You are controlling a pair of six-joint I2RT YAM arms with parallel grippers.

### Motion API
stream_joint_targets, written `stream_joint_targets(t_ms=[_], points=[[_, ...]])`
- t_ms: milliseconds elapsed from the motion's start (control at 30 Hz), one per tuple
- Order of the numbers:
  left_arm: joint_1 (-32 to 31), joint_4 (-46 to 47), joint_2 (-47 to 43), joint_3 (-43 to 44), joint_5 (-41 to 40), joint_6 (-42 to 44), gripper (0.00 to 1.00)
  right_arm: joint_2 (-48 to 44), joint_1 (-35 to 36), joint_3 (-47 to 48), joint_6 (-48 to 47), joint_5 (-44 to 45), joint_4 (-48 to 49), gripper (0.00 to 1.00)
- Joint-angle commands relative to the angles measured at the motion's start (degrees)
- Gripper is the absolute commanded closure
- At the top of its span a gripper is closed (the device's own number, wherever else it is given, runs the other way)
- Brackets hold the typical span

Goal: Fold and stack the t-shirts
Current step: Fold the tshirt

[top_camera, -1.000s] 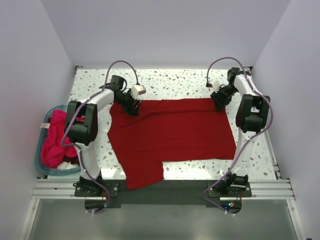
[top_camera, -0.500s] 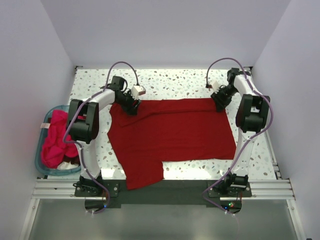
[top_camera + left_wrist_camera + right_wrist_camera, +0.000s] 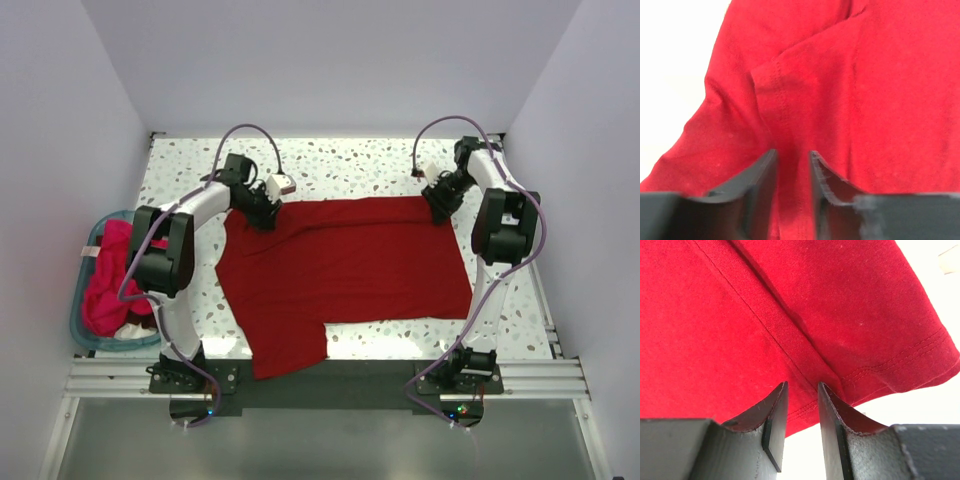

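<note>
Speckled terrazzo tabletop, white-walled cell. Item: crimson t-shirt, spread flat at centre. Left gripper: jaws narrow, just above a fabric ridge beside the sleeve seam. Right gripper: jaws narrow, just over the hemmed corner. Risks: a shallow bite slipping on lift; uneven pull skewing the fold; the near flap dragging and bunching.

One t-shirt lies spread flat across the middle of the table, a sleeve hanging over the near edge left of centre. The left pincer sits at the shirt's far left corner, the right pincer at its far right corner. Off the table's left side stands a basket with heaped t-shirts in it.
</note>
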Motion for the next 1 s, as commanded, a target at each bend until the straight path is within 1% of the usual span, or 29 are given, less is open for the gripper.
stream_joint_targets(t_ms=[0,67,133,200,267,333,367,500,533,567,633,667,700,767,833,967], points=[[-0.5,2.7,-4.1,-1.3,-0.5,-0.2,0.59,-1.1,0.0,1.0,0.1,-0.4,-1.6,0.65],[-0.5,3.4,-3.9,-1.4,-2.4,-0.6,0.53,-1.1,0.1,0.9,0.3,-0.5,-1.6,0.65],[-0.5,3.4,-3.8,-1.3,-3.0,-0.9,0.53,-1.3,0.1,0.9,0.5,-0.5,-1.7,0.65],[-0.5,3.0,-3.5,-1.1,-2.9,-0.7,0.57,-1.5,0.3,0.8,0.5,-0.6,-1.7,0.65],[-0.5,2.4,-3.2,-1.0,-2.9,-0.1,0.58,-1.6,0.3,0.7,0.6,-0.6,-1.6,0.65],[-0.3,2.5,-2.5,-0.5,-3.1,-0.3,0.57,-1.8,0.2,0.6,0.7,-0.5,-1.6,0.65],[-0.2,2.6,-2.3,0.0,-3.2,-0.7,0.55,-1.8,0.3,0.7,0.8,-0.5,-1.5,0.65],[0.1,1.7,-0.4,3.3,1.1,-1.2,0.52,-2.1,0.3,0.8,1.1,-1.7,-2.2,0.65],[0.1,0.8,0.1,4.3,3.6,-1.3,0.5,-2.1,0.5,1.5,1.2,-2.2,-3.4,0.65],[-0.3,0.3,0.8,6.5,4.6,-1.6,0.49,-2.0,0.4,2.3,1.2,-4.2,-4.6,0.66],[-0.2,-1.9,3.0,9.0,5.5,-2.3,0.5,-2.0,0.7,4.8,0.4,-6.0,-9.1,0.69],[-0.1,-2.6,3.5,10.8,5.6,-2.6,0.51,-2.1,0.7,5.2,-0.3,-6.3,-10.5,0.76],[0.0,-3.0,3.8,11.0,5.8,-2.6,0.52,-2.6,0.8,4.4,-0.9,-5.3,-11.5,0.79],[0.3,-2.6,3.0,9.9,6.0,-2.5,0.53,-3.6,0.8,2.3,-3.2,-3.8,-12.2,0.82],[0.8,-2.8,1.7,9.1,6.6,-2.5,0.53,-5.1,0.8,-1.3,-5.2,-0.3,-10.9,0.81],[2.4,-3.7,-0.6,6.2,7.9,-3.5,0.53,-6.2,0.7,-4.0,-7.8,4.3,-9.7,0.81]])
